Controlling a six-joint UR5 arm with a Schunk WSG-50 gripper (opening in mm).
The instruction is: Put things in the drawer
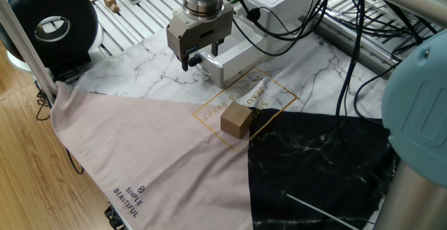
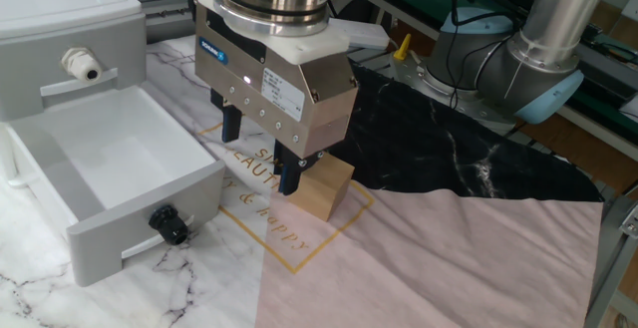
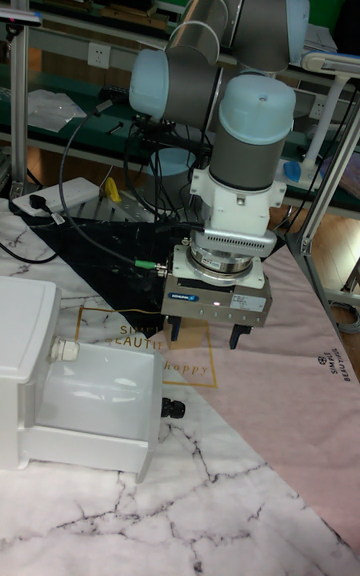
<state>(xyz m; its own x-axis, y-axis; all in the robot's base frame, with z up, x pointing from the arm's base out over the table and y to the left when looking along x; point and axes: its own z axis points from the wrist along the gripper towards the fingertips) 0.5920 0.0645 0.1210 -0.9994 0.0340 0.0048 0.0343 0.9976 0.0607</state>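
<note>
A tan-brown cube (image 1: 236, 120) (image 2: 324, 190) rests on the gold-printed square of the cloth. The white drawer (image 2: 110, 168) (image 3: 95, 406) stands pulled out of its white cabinet (image 2: 60, 29). Its inside shows nothing, and a black knob (image 2: 169, 225) sits on its front. My gripper (image 1: 201, 59) (image 2: 261, 151) (image 3: 207, 334) hangs open above the cloth, between the drawer and the cube, with nothing between its fingers. Both dark fingers are well above the cube's height. In the tall view the gripper body partly hides the cube.
A patchwork cloth of pink (image 1: 140, 146), marble and black (image 1: 321, 167) panels covers the table. A black round device (image 1: 49, 24) stands at the far left, with tiny wooden blocks (image 1: 110, 3) behind it. Cables (image 1: 293, 20) trail behind the arm.
</note>
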